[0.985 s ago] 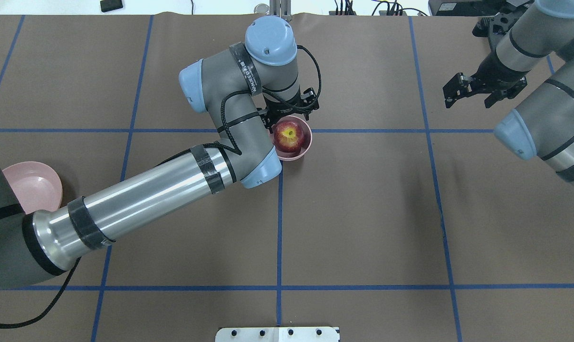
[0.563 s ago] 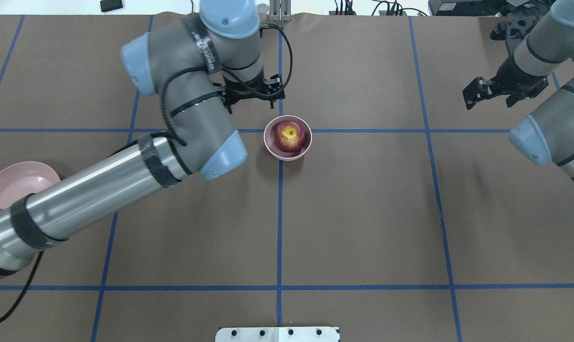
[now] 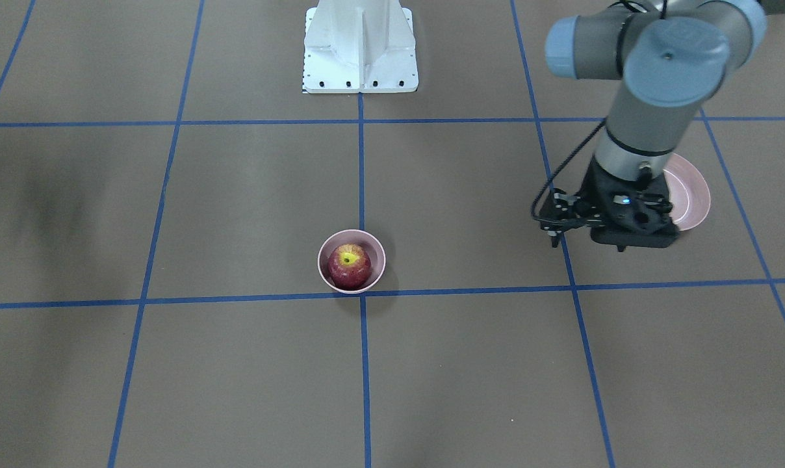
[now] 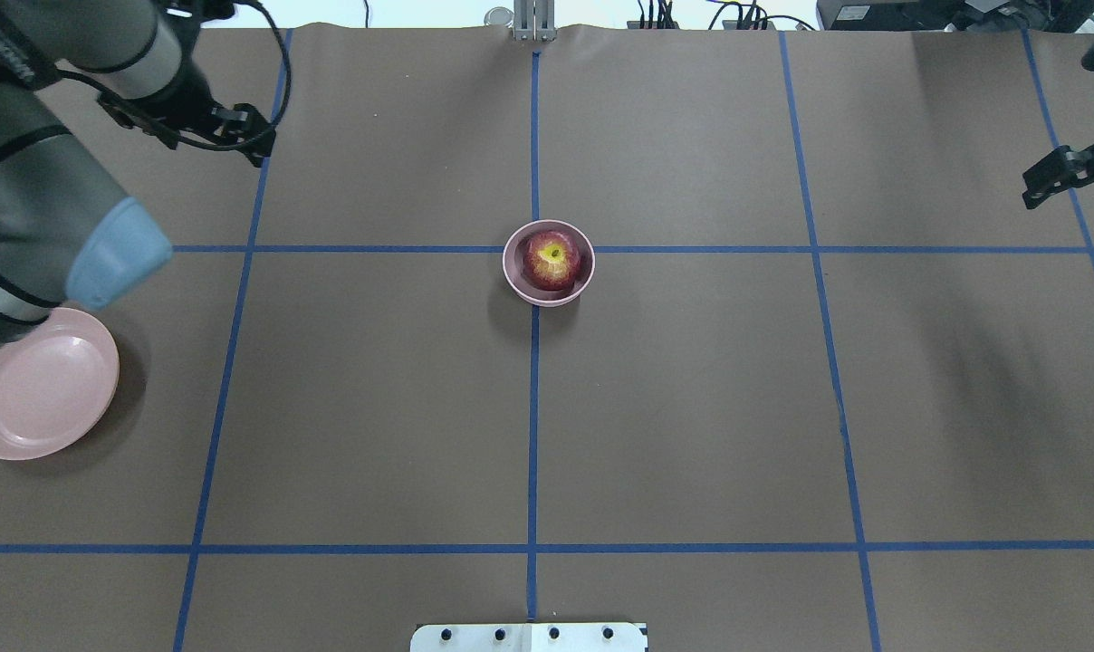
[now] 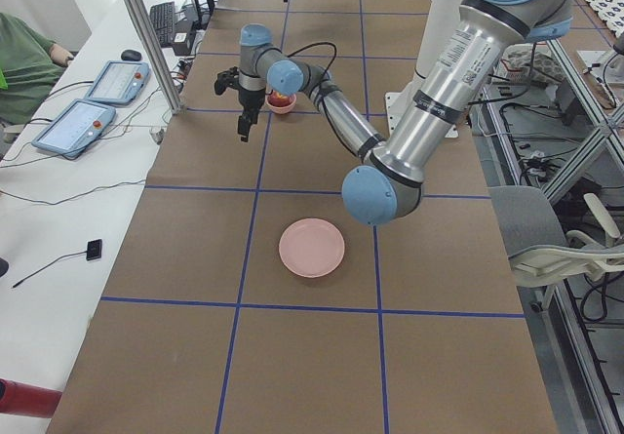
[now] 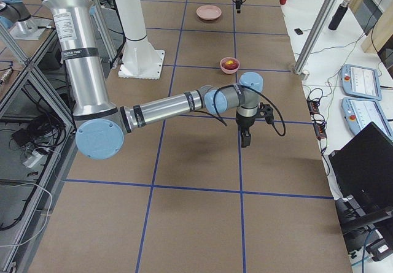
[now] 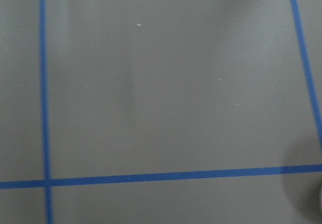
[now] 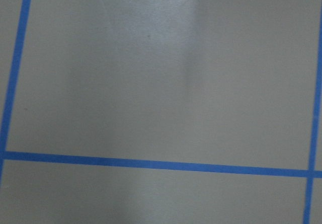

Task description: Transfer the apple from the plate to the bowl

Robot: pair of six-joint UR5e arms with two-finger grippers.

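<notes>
Overhead and front-facing views, closing stage of the transfer. The apple (image 4: pixel 551 260) sits stem dimple up inside the bowl (image 4: pixel 511 272), which stands at the middle of the table (image 4: pixel 692 407), a little nearer the far edge than the robot's edge. The plate (image 4: pixel 40 389) lies bare on the left part of the table, well apart from the bowl. The left gripper (image 3: pixel 591 234) hangs above the table toward the far left corner, its jaws apparently parted with nothing between them. The right gripper (image 4: pixel 1072 181) sits at the right edge, likewise apparently spread and empty (its outer finger is partly cut off by the frame). Both wrist views show only bare mat crossed by blue tape lines (image 7: pixel 151 175). Judged from this layout, the placing step is finished and no regrasp is needed. The next move calls only for parking both arms on paths that stay clear of the bowl, so the apple is not jostled.
</notes>
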